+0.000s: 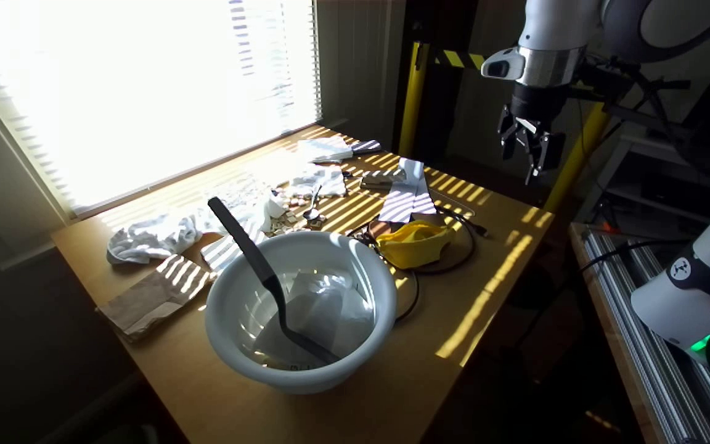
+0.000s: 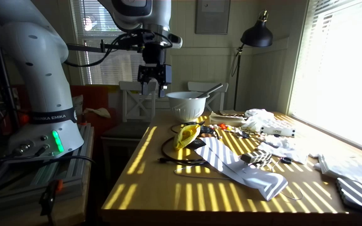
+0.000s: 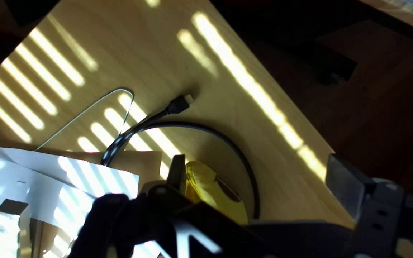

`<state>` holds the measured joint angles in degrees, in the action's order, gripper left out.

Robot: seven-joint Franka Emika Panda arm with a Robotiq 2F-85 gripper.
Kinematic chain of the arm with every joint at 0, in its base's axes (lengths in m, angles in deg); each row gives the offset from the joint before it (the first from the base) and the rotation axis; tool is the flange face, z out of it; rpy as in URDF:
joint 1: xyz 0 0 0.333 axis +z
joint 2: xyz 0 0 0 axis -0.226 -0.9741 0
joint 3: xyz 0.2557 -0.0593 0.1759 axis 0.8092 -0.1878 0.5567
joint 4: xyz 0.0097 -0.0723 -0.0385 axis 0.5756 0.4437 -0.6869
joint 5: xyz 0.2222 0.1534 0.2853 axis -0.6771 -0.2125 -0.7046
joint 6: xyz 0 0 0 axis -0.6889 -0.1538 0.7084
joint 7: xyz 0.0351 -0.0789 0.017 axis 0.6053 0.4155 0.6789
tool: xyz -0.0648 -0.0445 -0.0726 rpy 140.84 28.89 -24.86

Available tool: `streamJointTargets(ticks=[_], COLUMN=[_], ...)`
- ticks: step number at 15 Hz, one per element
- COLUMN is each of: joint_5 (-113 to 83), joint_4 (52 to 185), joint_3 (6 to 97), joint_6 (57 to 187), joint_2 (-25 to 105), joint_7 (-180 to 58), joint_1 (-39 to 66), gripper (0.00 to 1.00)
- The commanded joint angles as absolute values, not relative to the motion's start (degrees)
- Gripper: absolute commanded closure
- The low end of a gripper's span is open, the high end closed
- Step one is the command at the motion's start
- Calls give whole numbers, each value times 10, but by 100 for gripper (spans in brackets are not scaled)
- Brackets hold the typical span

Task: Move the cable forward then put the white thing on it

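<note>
The black cable [image 1: 473, 246] lies looped on the wooden table around a yellow item [image 1: 413, 243]. It shows in an exterior view [image 2: 184, 162] and in the wrist view [image 3: 247, 164], where its plug end [image 3: 178, 104] lies on bare wood. Part of the cable is hidden under a white paper strip [image 3: 13, 172], which also shows in both exterior views [image 1: 399, 200] [image 2: 228, 161]. Several things are white; I cannot tell which is the white thing. My gripper [image 1: 520, 161] is open and empty, well above the table, also in an exterior view [image 2: 153, 90] and the wrist view [image 3: 262, 179].
A white bowl [image 1: 225, 333] with a dark-handled utensil [image 1: 244, 237] stands on the table. Crumpled white cloth [image 1: 151, 237], a brown paper bag [image 1: 151, 296] and a spoon [image 1: 312, 214] lie near the window. A small block [image 2: 258, 157] sits beside the strip.
</note>
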<state>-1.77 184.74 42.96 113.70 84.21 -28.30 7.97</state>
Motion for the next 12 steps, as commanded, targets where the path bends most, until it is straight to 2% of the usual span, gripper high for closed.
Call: streamJointTargets(ticks=[1, 5, 8, 9, 12], joint_5=[12, 55, 65, 44, 46], joint_4=[1847, 1848, 1847, 1847, 1844], joint_3=[464, 501, 509, 505, 506], joint_6=[1247, 1292, 1275, 1276, 1277], joint_2=[717, 609, 546, 583, 542], joint_7=[-372, -443, -469, -448, -454], joint_1=[70, 72, 79, 79, 81], gripper=[0, 0, 0, 0, 0])
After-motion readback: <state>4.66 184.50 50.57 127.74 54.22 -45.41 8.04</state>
